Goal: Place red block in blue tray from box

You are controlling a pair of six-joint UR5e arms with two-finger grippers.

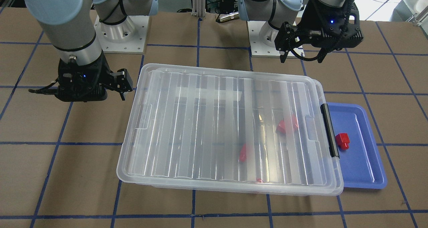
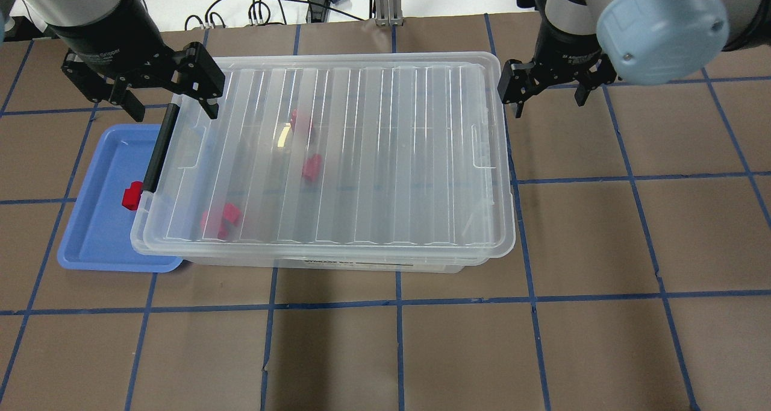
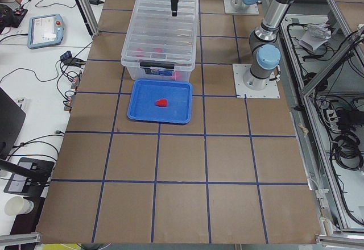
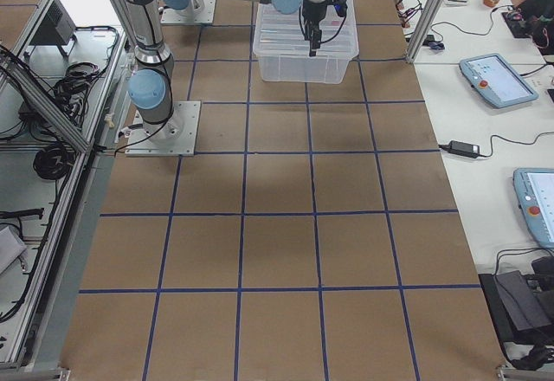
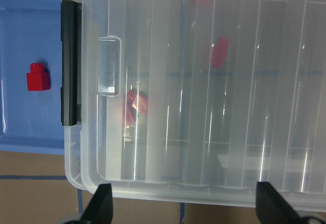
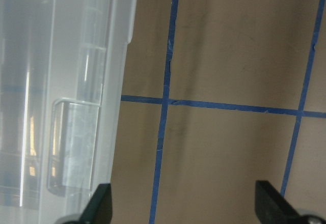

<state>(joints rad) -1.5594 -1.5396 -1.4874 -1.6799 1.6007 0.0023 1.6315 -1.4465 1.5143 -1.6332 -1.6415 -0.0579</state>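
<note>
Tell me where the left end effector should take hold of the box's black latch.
Probably the middle of the latch, coming down from above on the tray side. It is a long narrow bar along the box's short end, so close across its narrow width. The left end effector is open nearby.

Through the ribbed lid (image 1: 200, 121), the blocks (image 1: 285, 124) inside the box (image 1: 130, 167) are only pink-red smears. Their number and poses cannot be told. The box's left end overhangs the tray (image 1: 361, 161) and hides its right edge. From overhead it also covers part of the tray's block (image 2: 129, 195). In the wrist views the bottom edge cuts off the left gripper (image 5: 186, 203) and the right gripper (image 6: 186, 203), leaving only dark fingertips.
</note>
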